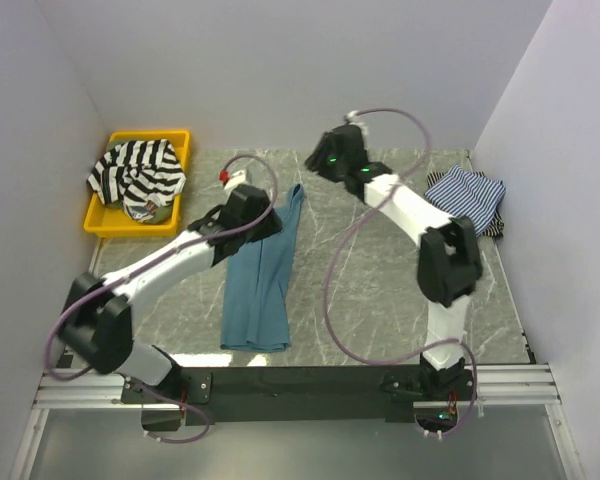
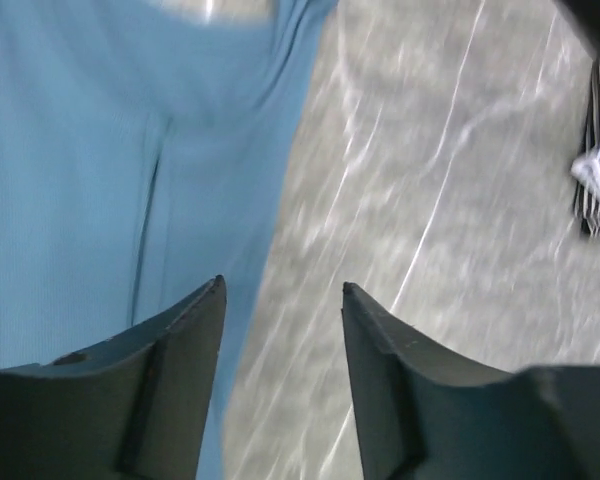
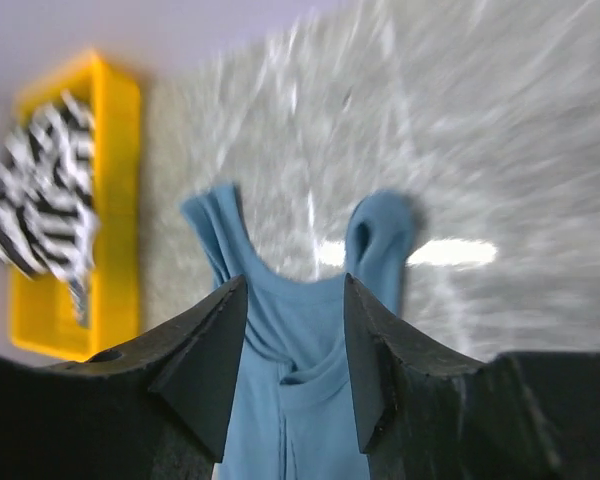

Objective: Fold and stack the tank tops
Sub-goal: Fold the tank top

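While the teal-blue tank top (image 1: 258, 290), lying beneath the left gripper (image 2: 283, 290) and ahead of the right gripper (image 3: 295, 285), is apparently awaiting another fold, both are hovering spread, gripping nothing.

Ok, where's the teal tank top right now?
In the top view the teal tank top lies flat on the table, left of centre, straps toward the far edge, right of the yellow tray.

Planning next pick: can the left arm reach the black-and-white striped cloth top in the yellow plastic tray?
Probably yes: the striped top lies uncovered in the yellow tray, with nothing between it and the left arm.
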You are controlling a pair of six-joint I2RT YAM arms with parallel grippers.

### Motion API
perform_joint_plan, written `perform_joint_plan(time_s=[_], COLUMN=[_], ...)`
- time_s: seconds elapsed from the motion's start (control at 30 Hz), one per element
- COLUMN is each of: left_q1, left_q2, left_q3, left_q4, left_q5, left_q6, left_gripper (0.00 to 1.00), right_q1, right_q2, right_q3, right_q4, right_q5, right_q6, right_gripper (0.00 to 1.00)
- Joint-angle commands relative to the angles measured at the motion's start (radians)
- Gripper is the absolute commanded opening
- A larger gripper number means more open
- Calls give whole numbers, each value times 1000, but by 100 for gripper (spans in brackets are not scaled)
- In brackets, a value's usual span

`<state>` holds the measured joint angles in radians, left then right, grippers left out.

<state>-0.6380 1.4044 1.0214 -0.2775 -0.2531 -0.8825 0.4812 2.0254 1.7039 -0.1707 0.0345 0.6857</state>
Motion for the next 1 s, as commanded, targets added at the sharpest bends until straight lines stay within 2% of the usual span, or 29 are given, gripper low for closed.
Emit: perform_joint_plan(time_s=[0.0, 0.2, 0.4, 0.77, 0.97], left_q1=[40, 90, 112, 113, 113], left_q2=[135, 430, 614, 850, 913], left_q3=[136, 428, 604, 922, 968], left_q4=[50, 63, 103, 43, 9], left_q5=[-12, 24, 90, 65, 61], left_q6=[117, 255, 388, 536, 576], left_gripper=[58, 62, 64, 68, 68], right_q1=[-93, -142, -147, -145, -147], right_q2=[-141, -293, -386, -461, -465], right_q3=[-139, -346, -479, -601, -606], right_q4=[49, 99, 134, 163, 168], right_q5=[39, 13, -10, -1, -2], right_q6=[41, 43, 31, 5, -3], right_gripper=[51, 51, 51, 51, 51])
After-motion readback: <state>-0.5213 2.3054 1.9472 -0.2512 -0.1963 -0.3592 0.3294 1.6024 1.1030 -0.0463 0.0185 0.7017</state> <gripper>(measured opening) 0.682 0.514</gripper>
